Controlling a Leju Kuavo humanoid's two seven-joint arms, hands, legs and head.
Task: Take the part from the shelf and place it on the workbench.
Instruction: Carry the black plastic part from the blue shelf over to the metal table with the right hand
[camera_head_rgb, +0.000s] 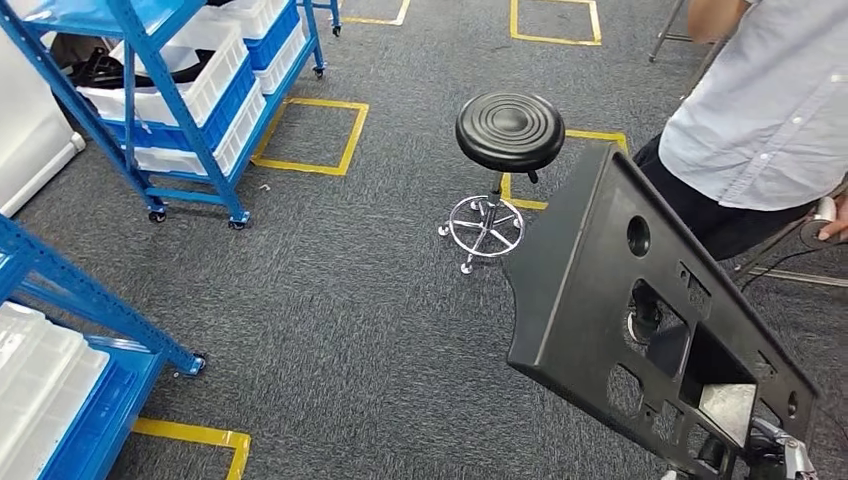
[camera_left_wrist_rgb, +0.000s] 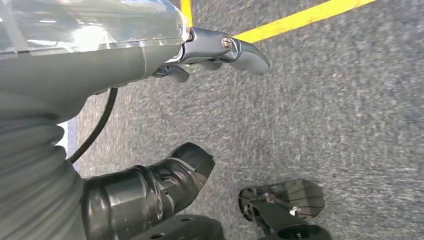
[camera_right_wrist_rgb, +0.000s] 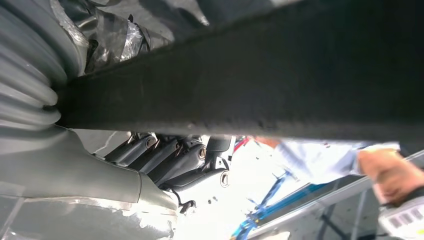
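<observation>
As I carry it from below, the part fills the frame's lower right, tilted, stool beyond. Left wrist: my left hand hangs empty, fingers loosely apart. Right wrist: my right hand clamps the part's edge, presumably for transport.

Matt black plastic part, chrome-base stool, rough grey carpet.

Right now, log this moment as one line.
stage: carrying | right hand: holds panel | left hand: free, hanging | ahead: stool, person | workbench: unseen
</observation>
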